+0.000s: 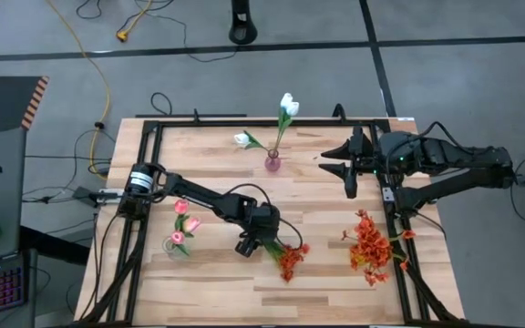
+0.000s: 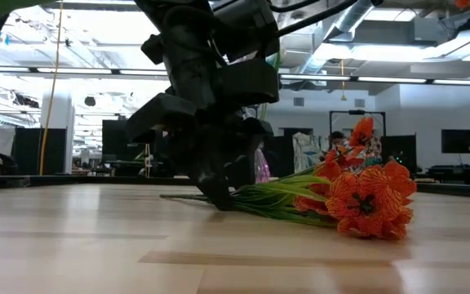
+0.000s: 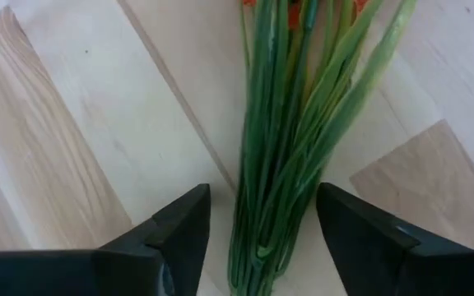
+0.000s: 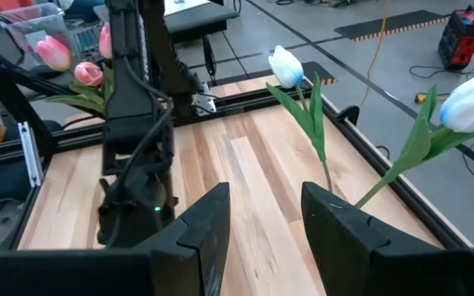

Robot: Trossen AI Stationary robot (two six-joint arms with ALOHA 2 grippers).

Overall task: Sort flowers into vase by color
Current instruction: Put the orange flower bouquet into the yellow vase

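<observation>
Green stems [image 3: 282,156] of the red-orange bunch [image 1: 290,260] lie between my left claw's [image 1: 261,244] spread fingers, ready to be pinched; my right claw [image 1: 343,162] waits open, well apart.

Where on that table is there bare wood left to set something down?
The widest bare patch lies along the near edge, in front of the flowers. Crowded: farther in, with two red-orange bunches and the pink tulips.
</observation>
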